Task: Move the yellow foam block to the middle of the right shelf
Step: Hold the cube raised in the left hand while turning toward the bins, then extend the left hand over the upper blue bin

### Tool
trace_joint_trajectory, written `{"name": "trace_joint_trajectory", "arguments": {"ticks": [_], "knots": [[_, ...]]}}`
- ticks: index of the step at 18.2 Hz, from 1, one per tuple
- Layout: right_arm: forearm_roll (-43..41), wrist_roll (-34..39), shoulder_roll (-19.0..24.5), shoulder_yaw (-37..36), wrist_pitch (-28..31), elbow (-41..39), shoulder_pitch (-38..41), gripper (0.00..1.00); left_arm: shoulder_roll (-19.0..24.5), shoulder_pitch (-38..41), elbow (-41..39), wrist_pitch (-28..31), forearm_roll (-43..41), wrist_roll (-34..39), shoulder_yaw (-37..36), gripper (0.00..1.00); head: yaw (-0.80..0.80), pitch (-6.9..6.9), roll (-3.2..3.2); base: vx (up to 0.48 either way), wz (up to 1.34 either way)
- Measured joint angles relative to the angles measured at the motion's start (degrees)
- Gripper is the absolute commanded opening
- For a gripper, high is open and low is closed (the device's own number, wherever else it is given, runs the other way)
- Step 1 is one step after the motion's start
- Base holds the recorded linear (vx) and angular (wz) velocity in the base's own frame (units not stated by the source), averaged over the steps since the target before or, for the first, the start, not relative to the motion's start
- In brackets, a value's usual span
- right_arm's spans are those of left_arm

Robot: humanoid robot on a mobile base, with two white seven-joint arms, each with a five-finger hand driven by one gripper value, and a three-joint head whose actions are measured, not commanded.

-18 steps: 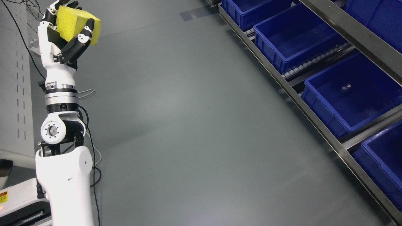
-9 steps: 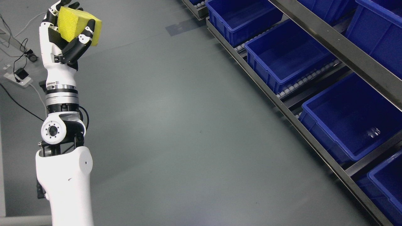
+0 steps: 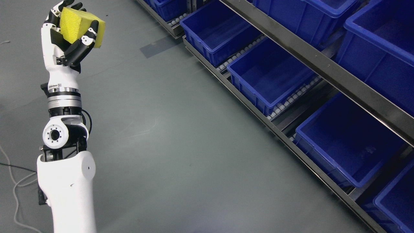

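Up at the far left, the left robot hand point(image 3: 69, 35) is raised high on its white arm point(image 3: 66, 181), which rises from the bottom left corner. Its dark fingers point(image 3: 89, 34) are curled around the yellow foam block point(image 3: 81, 24), thumb side pressing on the block's near face, other fingertips peeking over the top edge. The block sits tilted in the grasp, one corner pointing right, well above the grey floor point(image 3: 181, 139).

Over on the right, the shelf point(image 3: 291, 48) runs diagonally from the far middle to the near right corner, its metal rails shining. It is well apart from the hand, with a wide stretch of bare floor between them. Blue bins fill it: on the lower level one far bin point(image 3: 213, 32), a middle bin point(image 3: 268, 76) just beside it, and a nearer bin point(image 3: 349, 142) with only a faint glint of light on its bottom. Roller tracks point(image 3: 288, 100) show under the bin fronts. More blue bins point(image 3: 381, 42) sit on the level above, at the far right.

White cables point(image 3: 16, 187) trail on the floor at the near left. A darker grey patch point(image 3: 158, 48) marks the floor close to the shelf's far end.
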Motion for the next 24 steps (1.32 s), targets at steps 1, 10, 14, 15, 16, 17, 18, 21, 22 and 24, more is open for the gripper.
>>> {"name": "trace_joint_trajectory", "arguments": {"ticks": [1, 10, 14, 15, 16, 17, 18, 21, 22, 24], "knots": [[0.0, 0.0, 0.0, 0.0, 0.0, 0.0, 0.0, 1.0, 0.0, 0.0, 0.01, 0.04, 0.0, 0.0, -0.01, 0.4, 0.0, 0.0, 0.0, 0.367, -0.34], [0.0, 0.0, 0.0, 0.0, 0.0, 0.0, 0.0, 1.0, 0.0, 0.01, -0.01, 0.29, 0.0, 0.0, -0.47, 0.41, 0.0, 0.0, 0.0, 0.292, -0.31], [0.0, 0.0, 0.0, 0.0, 0.0, 0.0, 0.0, 1.0, 0.0, 0.01, -0.03, 0.29, 0.0, 0.0, -0.84, 0.41, 0.0, 0.0, 0.0, 0.216, -0.27], [0.0, 0.0, 0.0, 0.0, 0.0, 0.0, 0.0, 1.0, 0.0, 0.01, -0.04, 0.29, 0.0, 0.0, -0.97, 0.41, 0.0, 0.0, 0.0, 0.197, -0.26], [0.0, 0.0, 0.0, 0.0, 0.0, 0.0, 0.0, 1.0, 0.0, 0.01, -0.06, 0.3, 0.0, 0.0, -1.09, 0.41, 0.0, 0.0, 0.0, 0.17, -0.28], [0.0, 0.0, 0.0, 0.0, 0.0, 0.0, 0.0, 1.0, 0.0, 0.01, -0.09, 0.3, 0.0, 0.0, -1.2, 0.41, 0.0, 0.0, 0.0, 0.17, -0.28], [0.0, 0.0, 0.0, 0.0, 0.0, 0.0, 0.0, 1.0, 0.0, 0.01, -0.12, 0.31, 0.0, 0.0, -1.32, 0.41, 0.0, 0.0, 0.0, 0.151, -0.29], [0.0, 0.0, 0.0, 0.0, 0.0, 0.0, 0.01, 1.0, 0.0, -0.01, -0.23, 0.31, 0.0, -0.01, -1.8, 0.42, 0.0, 0.0, 0.0, 0.114, -0.27], [0.0, 0.0, 0.0, 0.0, 0.0, 0.0, 0.0, 1.0, 0.0, -0.1, -0.28, 0.32, 0.0, -0.01, -1.99, 0.42, 0.0, 0.0, 0.0, 0.105, -0.25], [0.0, 0.0, 0.0, 0.0, 0.0, 0.0, 0.01, 1.0, 0.0, -0.36, -0.44, 0.43, 0.0, -0.02, -2.45, 0.42, 0.0, 0.0, 0.0, 0.086, -0.21]]}}
